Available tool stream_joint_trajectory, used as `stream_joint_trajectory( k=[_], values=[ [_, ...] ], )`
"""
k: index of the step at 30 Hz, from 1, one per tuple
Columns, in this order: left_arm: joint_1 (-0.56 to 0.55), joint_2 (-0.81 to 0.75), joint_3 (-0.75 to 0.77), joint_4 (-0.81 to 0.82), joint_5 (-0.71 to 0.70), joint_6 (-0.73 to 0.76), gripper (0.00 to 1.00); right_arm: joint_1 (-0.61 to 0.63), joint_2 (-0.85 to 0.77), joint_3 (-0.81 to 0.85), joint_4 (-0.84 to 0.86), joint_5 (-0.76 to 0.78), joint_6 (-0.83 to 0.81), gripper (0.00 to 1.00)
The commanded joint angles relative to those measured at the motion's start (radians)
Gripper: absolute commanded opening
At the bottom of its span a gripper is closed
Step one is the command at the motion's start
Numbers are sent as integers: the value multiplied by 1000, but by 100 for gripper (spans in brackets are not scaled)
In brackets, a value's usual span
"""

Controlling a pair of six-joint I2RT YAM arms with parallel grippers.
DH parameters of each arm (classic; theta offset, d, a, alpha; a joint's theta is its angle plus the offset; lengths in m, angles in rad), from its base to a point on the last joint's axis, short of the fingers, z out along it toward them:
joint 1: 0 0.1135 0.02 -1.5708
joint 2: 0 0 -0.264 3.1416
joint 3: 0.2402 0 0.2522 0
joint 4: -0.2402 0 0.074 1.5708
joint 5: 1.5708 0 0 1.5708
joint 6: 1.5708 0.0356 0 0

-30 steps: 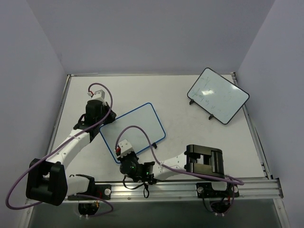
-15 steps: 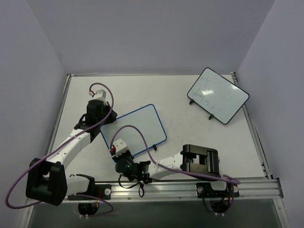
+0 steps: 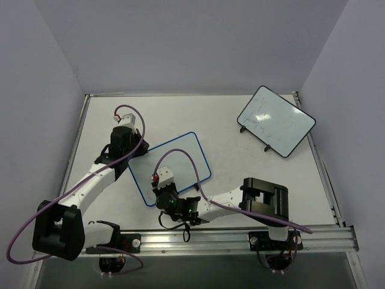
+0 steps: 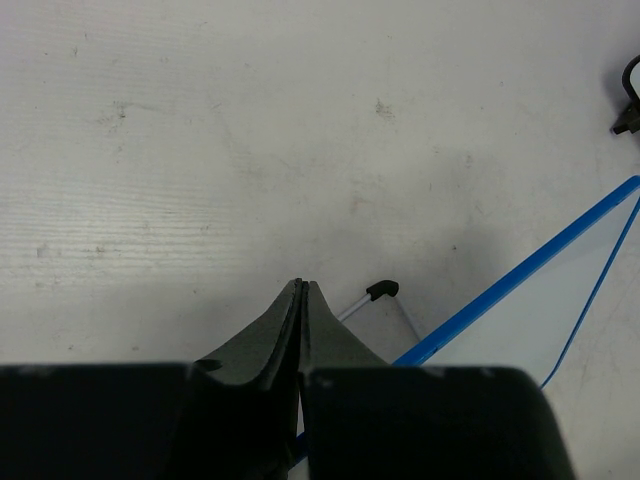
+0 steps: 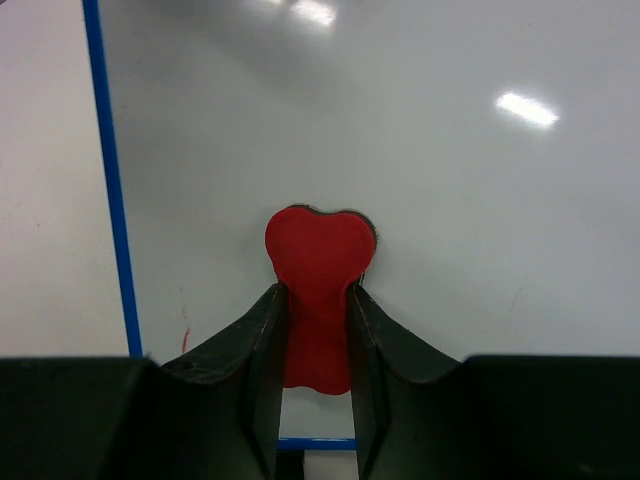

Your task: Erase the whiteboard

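The whiteboard [image 3: 180, 158] with the blue rim lies tilted on the table's near left. In the right wrist view my right gripper [image 5: 318, 288] is shut on a red eraser [image 5: 318, 255], whose head presses on the white surface [image 5: 450, 200] near the left blue rim. A small red mark [image 5: 185, 335] sits by that rim. From above, the right gripper [image 3: 160, 182] is over the board's near-left part. My left gripper [image 3: 136, 151] is at the board's far-left corner, fingers shut. In the left wrist view the blue rim [image 4: 520, 275] runs under the left gripper [image 4: 300, 285], and a black foot [image 4: 382, 290] shows.
A second whiteboard [image 3: 275, 120] with a black rim and faint marks stands at the back right. Purple cables loop from both wrists. The aluminium rail [image 3: 240, 238] with the arm bases runs along the near edge.
My right gripper with the eraser slid left along the board's near edge, then up and right onto the board. The left arm barely moved.
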Motion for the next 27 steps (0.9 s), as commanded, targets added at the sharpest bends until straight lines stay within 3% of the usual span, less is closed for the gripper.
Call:
stream_joint_trajectory(
  k=[1, 27],
  values=[
    [-21, 3, 23, -56, 17, 3, 8, -55, -32, -34, -79, 69, 25, 0],
    [-53, 5, 44, -70, 9, 1, 7, 27, 128, 226, -132, 20, -70, 0]
  ],
)
